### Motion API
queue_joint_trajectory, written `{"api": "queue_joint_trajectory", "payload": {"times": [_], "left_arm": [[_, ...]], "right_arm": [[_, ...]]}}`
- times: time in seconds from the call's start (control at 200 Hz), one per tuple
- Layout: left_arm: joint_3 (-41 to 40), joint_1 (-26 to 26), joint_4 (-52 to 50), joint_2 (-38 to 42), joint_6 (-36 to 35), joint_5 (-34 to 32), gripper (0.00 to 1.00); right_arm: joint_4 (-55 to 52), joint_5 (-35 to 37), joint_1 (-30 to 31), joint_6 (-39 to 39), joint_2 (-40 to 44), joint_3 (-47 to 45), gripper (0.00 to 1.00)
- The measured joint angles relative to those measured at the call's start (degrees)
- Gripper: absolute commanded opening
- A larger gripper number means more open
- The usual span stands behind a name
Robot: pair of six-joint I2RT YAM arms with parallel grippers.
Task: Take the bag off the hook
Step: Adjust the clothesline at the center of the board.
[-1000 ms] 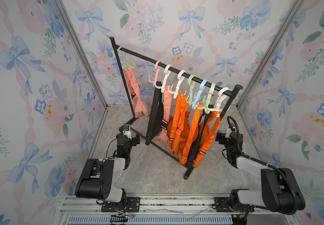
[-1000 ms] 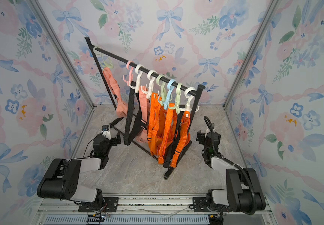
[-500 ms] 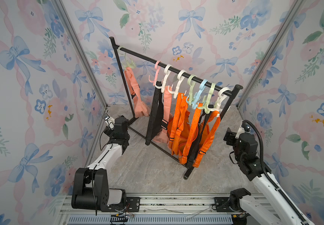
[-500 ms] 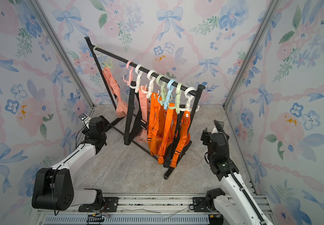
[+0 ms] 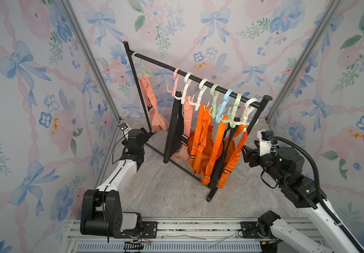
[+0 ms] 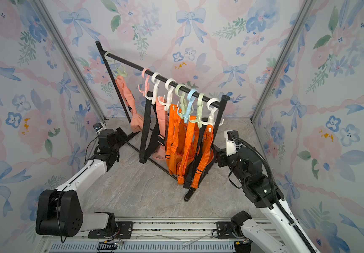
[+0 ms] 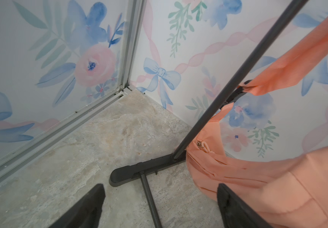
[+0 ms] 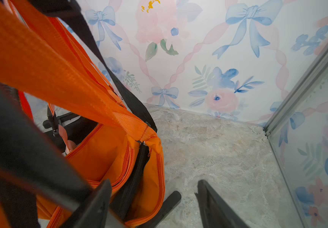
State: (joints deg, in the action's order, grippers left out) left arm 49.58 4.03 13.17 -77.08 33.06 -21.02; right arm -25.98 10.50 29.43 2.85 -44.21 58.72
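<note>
My left arm [image 5: 119,175] and right arm [image 5: 290,166] have white links and black joints; a ribbed black hose [image 5: 315,175] runs along the right.

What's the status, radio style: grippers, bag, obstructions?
Left gripper open, empty, peach bag beside, rack foot ahead. Right gripper open, empty, beside orange bags. All bags on hooks.

Beige-grey marbled stone-look floor [image 5: 165,197], as I see it in both top views. A black metal garment rack [image 5: 198,79] stands on it on two flat feet. One foot [image 7: 135,172] is near the back left corner. The other foot [image 5: 212,193] is nearer the front edge, right of centre. A low crossbar [image 7: 150,197] joins them.
</note>
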Motion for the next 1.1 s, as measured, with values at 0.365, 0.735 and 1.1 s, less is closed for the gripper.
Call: {"api": "queue_joint_trajectory", "payload": {"times": [0.365, 0.735, 1.1], "left_arm": [[4.2, 0.6, 0.1, -4.5, -3.4, 7.5, 0.88], [9.6, 0.6, 0.0, -8.2, -4.1, 9.2, 0.89], [10.8, -0.9, -0.6, -8.3, -1.5, 10.6, 0.84]], "right_arm": [[-2.3, 0.7, 4.7, -2.0, -8.1, 7.4, 0.75], [-14.6, 7.7, 4.8, -1.9, 3.8, 16.2, 0.63], [-17.5, -4.7, 9.6, 0.7, -2.2, 18.1, 0.62]]}}
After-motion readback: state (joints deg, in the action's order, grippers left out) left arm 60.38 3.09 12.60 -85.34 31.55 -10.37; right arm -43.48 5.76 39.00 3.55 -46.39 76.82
